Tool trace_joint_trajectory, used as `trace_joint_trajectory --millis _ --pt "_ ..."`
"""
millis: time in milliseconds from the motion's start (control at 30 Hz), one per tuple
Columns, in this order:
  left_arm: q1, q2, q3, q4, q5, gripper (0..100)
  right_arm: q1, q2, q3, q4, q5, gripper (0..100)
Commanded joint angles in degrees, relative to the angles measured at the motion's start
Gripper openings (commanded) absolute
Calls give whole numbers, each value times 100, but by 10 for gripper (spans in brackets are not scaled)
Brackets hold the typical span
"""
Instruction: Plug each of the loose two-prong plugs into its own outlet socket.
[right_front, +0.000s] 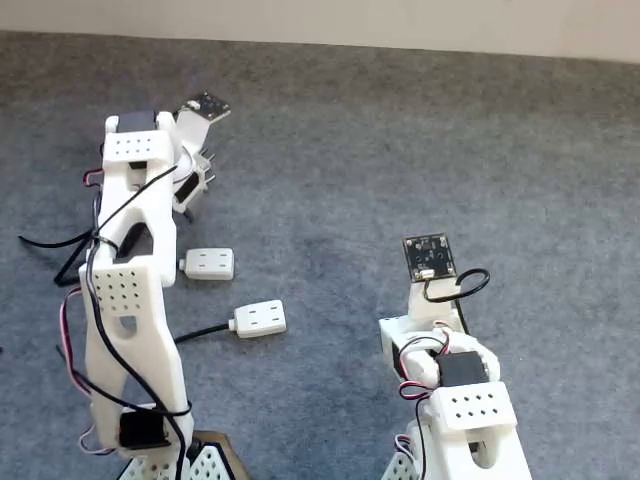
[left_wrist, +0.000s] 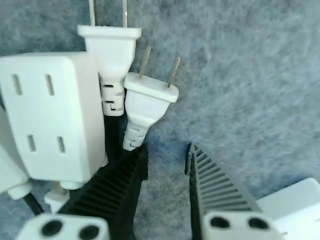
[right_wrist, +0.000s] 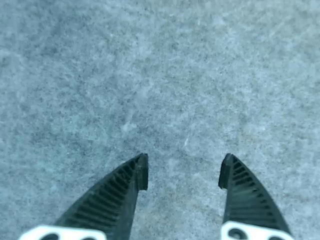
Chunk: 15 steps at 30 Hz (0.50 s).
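Surface: grey, felt-like table (right_front: 450, 150) under both my arms.
Plugs: two, loose, prongs bare; near plug (left_wrist: 147, 100) beside far plug (left_wrist: 110, 45).
Left tool (left_wrist: 167, 150): jaws apart, tips just short of the near plug's cord end; I judge it is not yet lined up to grip.
Sockets: upper block (right_front: 208, 263) and lower block (right_front: 258, 318); a wrist-view block (left_wrist: 50, 115) beside the plugs, perhaps a third.
Right tool (right_wrist: 183, 167): jaws apart over bare table, likely waiting.

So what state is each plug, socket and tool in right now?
Left tool: open, empty.
Right tool: open, empty, over bare carpet.
Nearer plug: loose, unplugged, just ahead of the left tool.
Farther plug: loose, unplugged.
Far socket: nothing plugged in.
Near socket: nothing plugged in.
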Motion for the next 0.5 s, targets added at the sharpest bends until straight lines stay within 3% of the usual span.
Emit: trace_joint_trajectory --millis 0,167,467 --pt "-207 -136 -831 448 26 130 40 -92 -66 48 53 231" --pt "-251 -92 -1569 1020 26 130 40 -92 -66 48 53 231" --pt "-312 365 -1490 791 26 130 40 -92 -66 48 53 231"
